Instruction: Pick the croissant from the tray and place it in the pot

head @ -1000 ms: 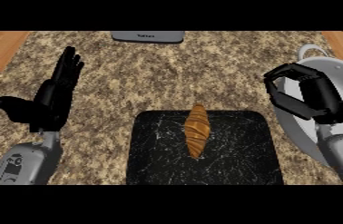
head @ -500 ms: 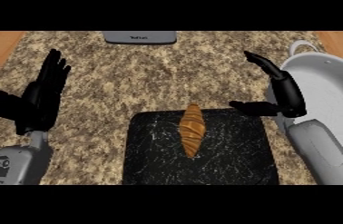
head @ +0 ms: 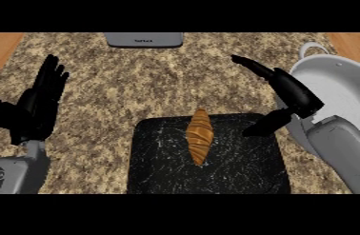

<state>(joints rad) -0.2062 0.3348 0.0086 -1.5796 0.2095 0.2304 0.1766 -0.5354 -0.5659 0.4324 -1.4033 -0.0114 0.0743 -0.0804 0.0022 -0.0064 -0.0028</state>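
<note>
on tray (head: 239, 167): one croissant (head: 200, 141)

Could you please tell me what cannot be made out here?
Head view:
Pot: right side cut off by the picture's edge; near wall hidden behind the right hand.
Grey object at the far edge: cut off at the top, lettering too small to read.
Tray: near edge cut off below.

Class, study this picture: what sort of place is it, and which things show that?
Probably a kitchen: a speckled stone-like counter, a croissant lying on a black tray, and a white pot at the right edge.
</note>
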